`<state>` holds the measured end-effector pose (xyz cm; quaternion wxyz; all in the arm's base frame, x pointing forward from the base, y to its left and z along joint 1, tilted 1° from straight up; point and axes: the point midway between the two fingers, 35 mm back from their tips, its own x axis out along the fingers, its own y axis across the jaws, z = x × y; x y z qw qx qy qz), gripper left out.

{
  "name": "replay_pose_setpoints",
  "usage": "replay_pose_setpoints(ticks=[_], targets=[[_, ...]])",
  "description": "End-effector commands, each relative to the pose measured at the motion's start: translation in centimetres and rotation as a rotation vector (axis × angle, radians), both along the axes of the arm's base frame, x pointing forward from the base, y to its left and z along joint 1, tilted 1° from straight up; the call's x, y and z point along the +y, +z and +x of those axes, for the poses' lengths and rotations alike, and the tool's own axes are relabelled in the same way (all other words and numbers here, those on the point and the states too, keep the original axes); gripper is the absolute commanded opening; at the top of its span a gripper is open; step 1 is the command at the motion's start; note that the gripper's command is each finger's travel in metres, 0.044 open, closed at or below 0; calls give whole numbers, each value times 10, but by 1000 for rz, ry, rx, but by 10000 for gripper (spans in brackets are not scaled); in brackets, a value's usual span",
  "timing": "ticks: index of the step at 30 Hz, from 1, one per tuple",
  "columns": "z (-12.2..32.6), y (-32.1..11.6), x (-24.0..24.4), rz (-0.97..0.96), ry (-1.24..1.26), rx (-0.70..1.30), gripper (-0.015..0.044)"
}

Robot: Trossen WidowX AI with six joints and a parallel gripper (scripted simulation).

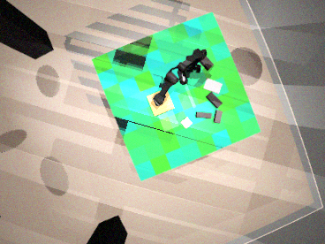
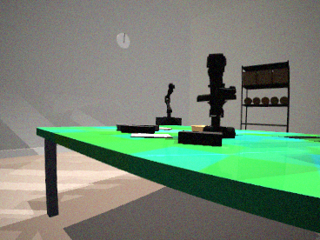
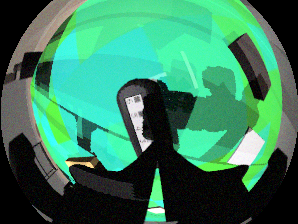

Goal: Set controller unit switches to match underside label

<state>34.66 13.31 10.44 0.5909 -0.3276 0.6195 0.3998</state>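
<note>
The dark grey controller unit lies under my gripper in the wrist view. A white label strip with small dark marks faces up along its left part; the marks are too blurred to read. Its right part is black in shadow, and its near end is hidden by the fingers. No rocker switch shows. My gripper is shut and empty, its tips pointing at the unit's near part; whether they touch it I cannot tell. In the top view the arm covers the unit.
A white plate and a dark block lie near the arm. Other dark parts and a small white piece lie farther off. A yellow-orange plate is by the arm's other end.
</note>
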Motion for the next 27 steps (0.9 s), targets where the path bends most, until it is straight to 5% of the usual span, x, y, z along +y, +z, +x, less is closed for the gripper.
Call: replay_pose_setpoints(ticks=[1, 21, 27], targets=[[6, -4, 0, 118, 811, 25, 0], [12, 3, -2, 295, 1754, -42, 0], [12, 3, -2, 305, 1809, -49, 0]])
